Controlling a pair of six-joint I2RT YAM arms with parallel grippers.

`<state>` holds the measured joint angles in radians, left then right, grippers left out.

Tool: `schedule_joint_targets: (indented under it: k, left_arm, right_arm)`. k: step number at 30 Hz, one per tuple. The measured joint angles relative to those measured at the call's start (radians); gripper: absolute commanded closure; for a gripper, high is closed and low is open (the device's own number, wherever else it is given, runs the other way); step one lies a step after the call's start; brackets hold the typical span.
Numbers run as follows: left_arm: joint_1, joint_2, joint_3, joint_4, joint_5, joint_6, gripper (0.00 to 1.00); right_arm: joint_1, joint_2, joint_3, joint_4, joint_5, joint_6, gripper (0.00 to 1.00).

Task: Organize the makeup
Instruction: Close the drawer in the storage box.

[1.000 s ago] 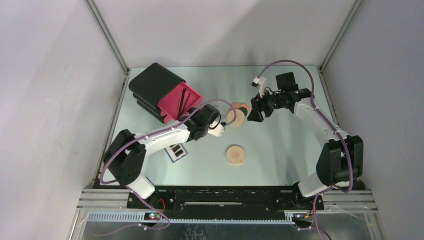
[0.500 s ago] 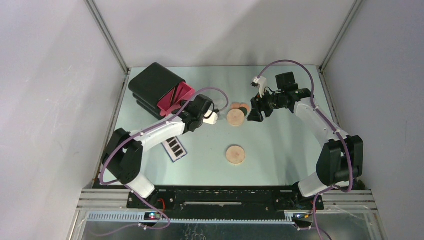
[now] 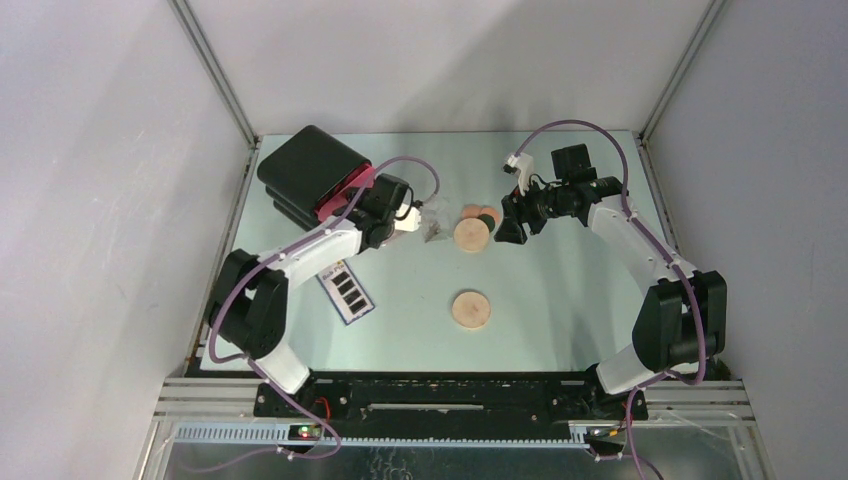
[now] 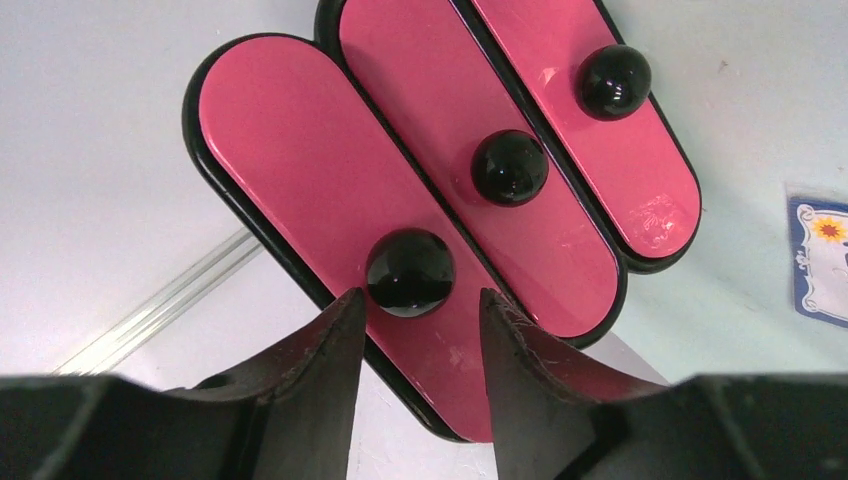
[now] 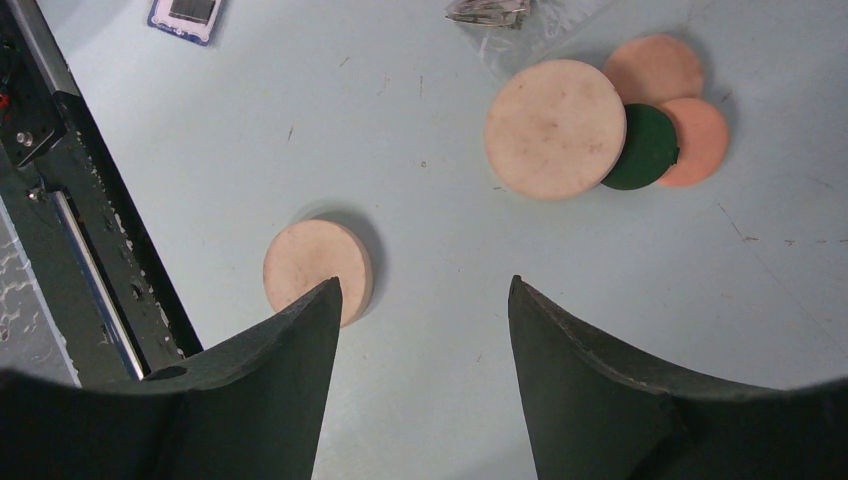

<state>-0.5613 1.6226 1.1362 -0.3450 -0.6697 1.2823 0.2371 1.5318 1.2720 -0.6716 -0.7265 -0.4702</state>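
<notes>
Bright, even light (soft shadows), frames sharp.

Two robot arms, left arm (image 3: 315, 248) and right arm (image 3: 640, 245), each with white links, bulky black joints, a thin purple cable (image 3: 578, 123) looping alongside, and matte black tapered fingers (image 4: 310, 400)

Open table (image 3: 410, 312) between palette (image 3: 348, 292), disc (image 3: 470, 309)

The box (image 3: 300, 170) is black, its three drawer fronts (image 4: 300, 170) glossy pink, each with a shiny black knob (image 4: 410, 272). Both discs (image 5: 555, 127) are plain tan. Beside them lie two peach rounds (image 5: 700, 140) and one dark-green round (image 5: 645, 148). The palette (image 3: 348, 291) has black pans on a blue-edged white card. The desk (image 3: 560, 290) is pale green.
</notes>
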Motion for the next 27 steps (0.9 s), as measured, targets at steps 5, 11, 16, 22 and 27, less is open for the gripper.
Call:
schedule_joint_targets:
  k: [5, 11, 16, 22, 27]
  left_arm:
    - [0.027, 0.021, 0.000, 0.023, 0.001, 0.001, 0.44]
    - [0.063, 0.028, 0.000, 0.050, 0.027, 0.000, 0.33]
    - [0.074, 0.027, 0.000, 0.049, 0.064, -0.018, 0.29]
    - [0.085, -0.026, 0.000, -0.018, 0.167, -0.057, 0.25]
    - [0.066, -0.067, -0.002, -0.046, 0.217, -0.063, 0.24]
  right_arm:
    - [0.000, 0.000, 0.000, 0.000, 0.000, 0.000, 0.29]
    - [0.000, 0.000, 0.000, -0.002, 0.000, 0.000, 0.29]
    - [0.000, 0.000, 0.000, -0.002, 0.000, 0.000, 0.29]
    - [0.000, 0.000, 0.000, -0.002, 0.000, 0.000, 0.29]
    - [0.004, 0.000, 0.000, -0.002, 0.000, -0.001, 0.29]
